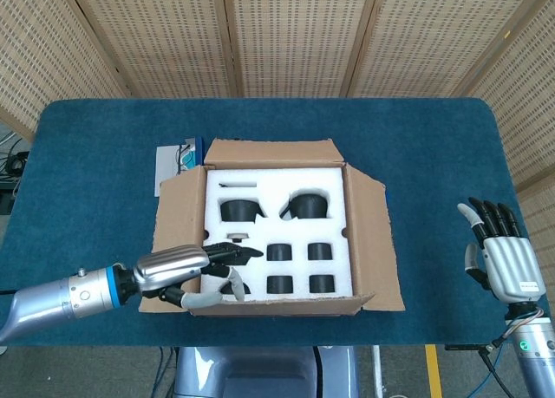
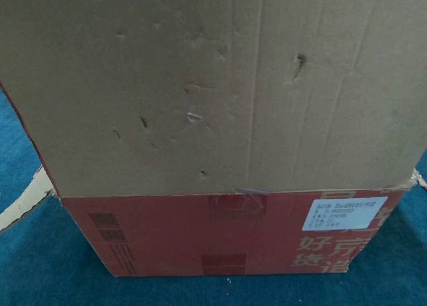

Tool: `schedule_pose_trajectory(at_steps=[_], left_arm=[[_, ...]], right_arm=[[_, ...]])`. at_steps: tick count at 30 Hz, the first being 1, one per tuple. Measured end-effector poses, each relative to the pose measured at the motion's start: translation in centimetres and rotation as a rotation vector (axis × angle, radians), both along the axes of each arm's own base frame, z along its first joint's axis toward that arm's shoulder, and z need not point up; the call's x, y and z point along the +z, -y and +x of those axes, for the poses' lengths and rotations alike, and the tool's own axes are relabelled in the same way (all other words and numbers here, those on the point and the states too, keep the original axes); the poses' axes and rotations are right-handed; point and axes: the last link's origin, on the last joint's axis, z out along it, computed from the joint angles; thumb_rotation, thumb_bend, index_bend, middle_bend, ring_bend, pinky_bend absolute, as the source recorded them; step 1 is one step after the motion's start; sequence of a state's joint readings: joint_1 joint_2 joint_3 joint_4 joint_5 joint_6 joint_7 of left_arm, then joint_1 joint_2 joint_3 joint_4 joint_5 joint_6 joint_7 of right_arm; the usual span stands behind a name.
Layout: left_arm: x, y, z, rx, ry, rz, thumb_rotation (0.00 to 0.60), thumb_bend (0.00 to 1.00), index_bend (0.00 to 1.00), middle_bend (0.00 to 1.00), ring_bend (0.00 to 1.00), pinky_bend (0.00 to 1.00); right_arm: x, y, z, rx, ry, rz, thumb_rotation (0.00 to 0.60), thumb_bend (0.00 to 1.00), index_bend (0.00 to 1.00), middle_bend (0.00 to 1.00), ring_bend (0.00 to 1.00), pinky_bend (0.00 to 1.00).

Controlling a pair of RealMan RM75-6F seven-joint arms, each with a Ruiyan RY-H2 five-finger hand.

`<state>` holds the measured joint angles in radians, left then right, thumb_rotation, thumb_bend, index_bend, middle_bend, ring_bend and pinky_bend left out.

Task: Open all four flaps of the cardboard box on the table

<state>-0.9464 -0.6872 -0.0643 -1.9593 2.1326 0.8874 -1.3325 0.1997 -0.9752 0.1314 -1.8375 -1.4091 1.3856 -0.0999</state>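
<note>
Perforated tan wall panels (image 1: 286,34) with wooden battens stand behind a table (image 1: 416,146) covered in dark blue cloth. A strip of grey floor (image 1: 408,372) with a yellow line shows below the table's near edge.

The place looks like a robotics lab or test room rather than a home. Perforated panels (image 1: 286,34) in wooden frames wall off the space behind the table (image 1: 434,155), which is covered in blue carpet-like cloth, like a screened work cell. At the far left edge, cables and equipment (image 1: 10,168) sit beyond the table. A yellow floor stripe (image 1: 431,368) shows below the table's near edge, as in a marked work area.
</note>
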Motion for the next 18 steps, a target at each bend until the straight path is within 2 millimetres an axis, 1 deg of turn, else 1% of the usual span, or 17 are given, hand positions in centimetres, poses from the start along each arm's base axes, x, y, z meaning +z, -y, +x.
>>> schedule_pose_trajectory(at_steps=[6, 9, 14, 18], left_arm=[[0.1, 1.3, 0.1, -0.072, -0.023, -0.061, 0.009, 0.31, 0.38, 0.0, 0.0, 0.0], [0.2, 1.6, 0.1, -0.094, -0.033, -0.072, 0.008, 0.31, 0.38, 0.0, 0.0, 0.0], [0.5, 1.4, 0.0, -0.104, -0.048, -0.046, 0.007, 0.31, 0.38, 0.0, 0.0, 0.0], [0.6, 0.7, -0.3, -0.096, -0.064, 0.026, 0.007, 0.31, 0.38, 0.0, 0.0, 0.0]], right_arm=[[0.1, -0.1, -0.1, -0.002, 0.001, -0.002, 0.6, 0.77, 0.1, 0.07, 0.0, 0.0], [0.2, -0.1, -0.1, -0.003, 0.002, -0.005, 0.6, 0.77, 0.1, 0.07, 0.0, 0.0], [0.3, -0.2, -0.1, -0.001, 0.005, -0.008, 0.6, 0.77, 0.1, 0.07, 0.0, 0.0], [0.4, -0.2, -0.2, -0.002, 0.005, -0.009, 0.6, 0.77, 0.1, 0.07, 0.0, 0.0]])
